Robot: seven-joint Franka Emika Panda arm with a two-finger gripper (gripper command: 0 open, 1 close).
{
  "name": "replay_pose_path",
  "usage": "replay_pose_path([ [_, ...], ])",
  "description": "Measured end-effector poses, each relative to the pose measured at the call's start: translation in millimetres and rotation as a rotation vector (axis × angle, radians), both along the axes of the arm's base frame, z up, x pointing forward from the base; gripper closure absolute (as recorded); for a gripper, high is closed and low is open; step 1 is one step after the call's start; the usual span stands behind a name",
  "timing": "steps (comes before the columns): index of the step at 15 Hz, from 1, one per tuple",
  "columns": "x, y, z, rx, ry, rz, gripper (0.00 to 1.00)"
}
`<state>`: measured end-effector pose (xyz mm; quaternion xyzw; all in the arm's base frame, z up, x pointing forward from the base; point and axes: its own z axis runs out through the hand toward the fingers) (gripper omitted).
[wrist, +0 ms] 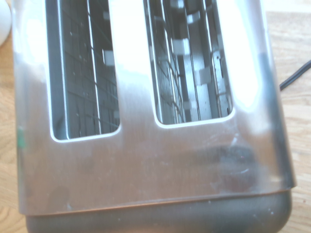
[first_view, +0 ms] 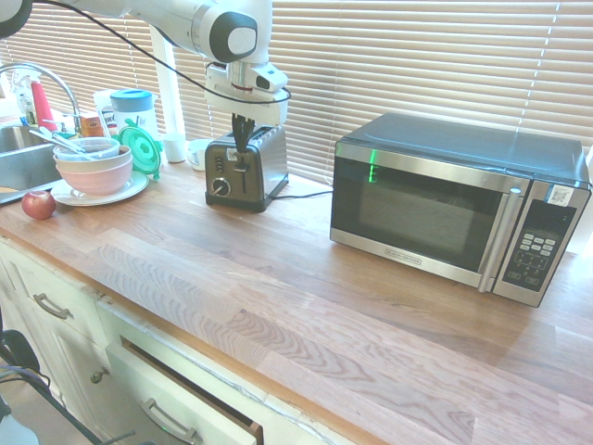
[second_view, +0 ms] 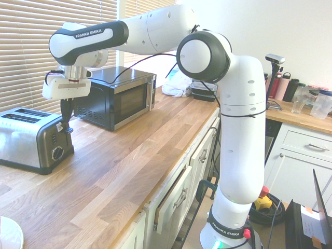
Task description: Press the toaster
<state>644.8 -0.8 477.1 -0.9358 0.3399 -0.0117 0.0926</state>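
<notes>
The toaster (first_view: 255, 171) is a small steel and black box at the back of the wooden counter, in front of the window blinds. In the second exterior view the toaster (second_view: 28, 137) stands at the far left. My gripper (first_view: 243, 148) points straight down over the toaster's front end, fingers shut together with nothing between them. Its tips (second_view: 67, 123) sit right at the lever on the front face, above the round knob (first_view: 220, 186). The wrist view looks down on the toaster's top (wrist: 141, 155), and both slots are empty.
A large steel and black microwave (first_view: 454, 199) stands to the right of the toaster. To its left are stacked bowls on a plate (first_view: 93, 167), a red apple (first_view: 38, 204), a green-lidded container (first_view: 141, 148) and the sink (first_view: 18, 153). A drawer (first_view: 185, 399) below the counter is ajar.
</notes>
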Motion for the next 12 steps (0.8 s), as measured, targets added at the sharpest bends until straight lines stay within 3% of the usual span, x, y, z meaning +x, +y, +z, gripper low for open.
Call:
replay_pose_path([
  [12, 7.1, -3.5, -34.2, -0.001, 0.057, -0.003, 1.00],
])
